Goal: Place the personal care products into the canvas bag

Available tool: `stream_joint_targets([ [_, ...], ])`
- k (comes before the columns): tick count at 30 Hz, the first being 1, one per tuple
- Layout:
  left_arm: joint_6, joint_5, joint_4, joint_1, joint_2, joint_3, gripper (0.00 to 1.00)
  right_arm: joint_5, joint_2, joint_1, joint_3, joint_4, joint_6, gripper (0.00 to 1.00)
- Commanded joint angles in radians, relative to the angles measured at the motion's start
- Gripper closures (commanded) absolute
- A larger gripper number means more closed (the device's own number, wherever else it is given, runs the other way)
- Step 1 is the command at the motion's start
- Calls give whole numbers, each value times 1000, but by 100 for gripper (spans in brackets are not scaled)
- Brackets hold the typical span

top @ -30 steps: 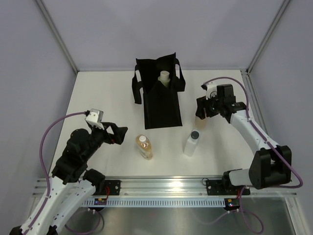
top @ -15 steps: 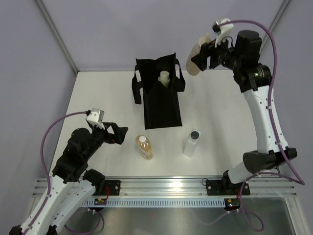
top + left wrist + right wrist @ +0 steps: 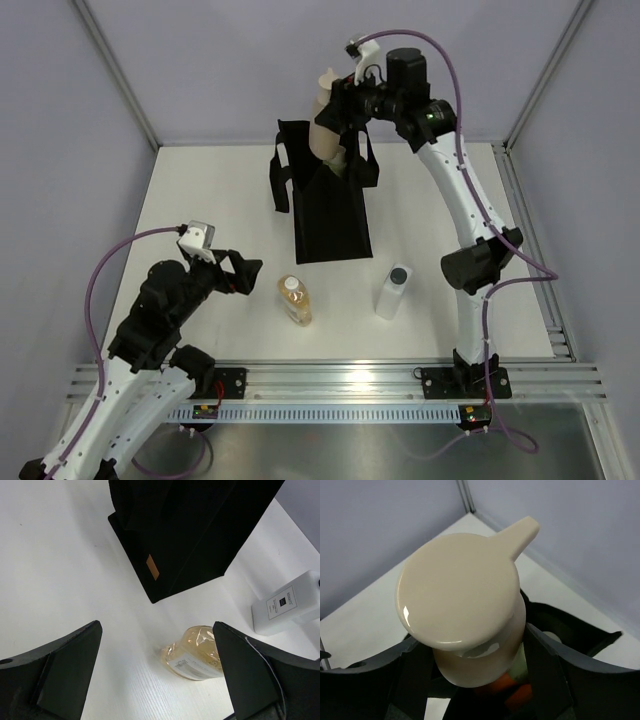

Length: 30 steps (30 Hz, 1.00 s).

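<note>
My right gripper [image 3: 338,112] is shut on the beige pump bottle [image 3: 322,132] and holds it in the air over the open far end of the black canvas bag [image 3: 330,210]. In the right wrist view the pump top [image 3: 462,590] fills the frame. Below it the bag's mouth [image 3: 572,630] shows orange items [image 3: 512,689] and a pale greenish bottle [image 3: 521,660]. The amber bottle [image 3: 295,300] lies on the table in front of the bag. The white bottle with a black cap [image 3: 392,290] stands to its right. My left gripper [image 3: 245,272] is open and empty, left of the amber bottle [image 3: 197,652].
The bag's two loop handles [image 3: 280,180] hang over its sides. The left wrist view shows the bag's near end [image 3: 185,535] and the white bottle [image 3: 285,607]. Metal frame posts [image 3: 115,75] stand at the table's far corners.
My right arm has lifted the beige pump bottle from the table's right side and swung it up and left to above the bag. The left arm has not moved.
</note>
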Motion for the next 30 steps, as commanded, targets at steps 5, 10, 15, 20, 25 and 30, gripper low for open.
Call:
stream_joint_targets([
  [5, 13, 14, 48, 2, -16, -6, 1, -29, 0, 50, -119, 85, -74, 100],
  [10, 13, 17, 46, 2, -24, -6, 1, -147, 39, 73, -160, 53, -62, 100],
  [15, 14, 17, 48, 2, -25, -5, 1, -236, 0, 148, -241, 26, -95, 100],
  [20, 13, 15, 45, 2, -30, -6, 1, -123, 12, 166, -346, 66, -23, 100],
  [25, 11, 18, 45, 2, -36, -8, 1, 49, 12, 146, -465, 117, -11, 100],
  [30, 11, 26, 48, 2, -38, -8, 1, 183, -53, 143, -591, 178, -63, 100],
])
